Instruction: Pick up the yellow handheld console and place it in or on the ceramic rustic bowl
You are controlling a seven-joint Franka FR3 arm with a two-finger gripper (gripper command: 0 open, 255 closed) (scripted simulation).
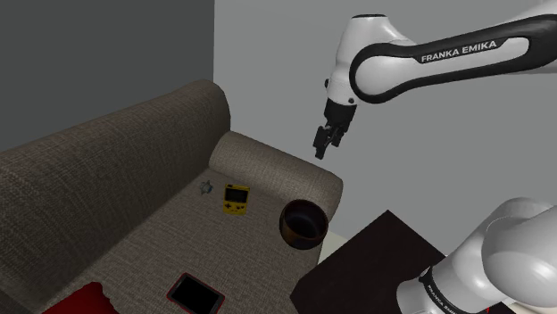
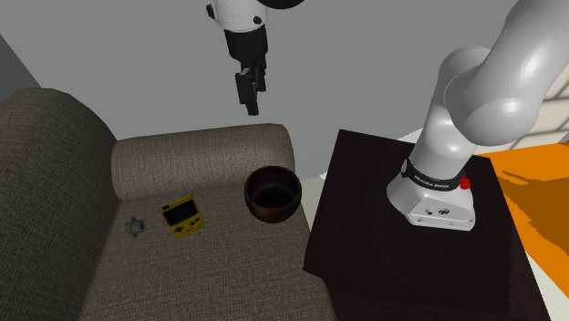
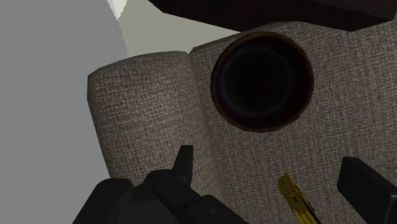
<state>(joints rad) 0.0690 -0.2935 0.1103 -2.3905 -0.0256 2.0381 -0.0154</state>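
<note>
console partly cut off (wrist view)

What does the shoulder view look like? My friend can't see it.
A white robot arm holds its black gripper in the air over the end of a brown-grey sofa. On the seat lie a yellow handheld console and, nearer the arm's dark stand, an empty dark brown bowl.

In the shoulder view the brown fabric sofa carries a yellow console on its seat, with a dark bowl at the console's four o'clock, a small grey object at ten, a red-edged black tablet at seven and a red cloth at eight.
</note>
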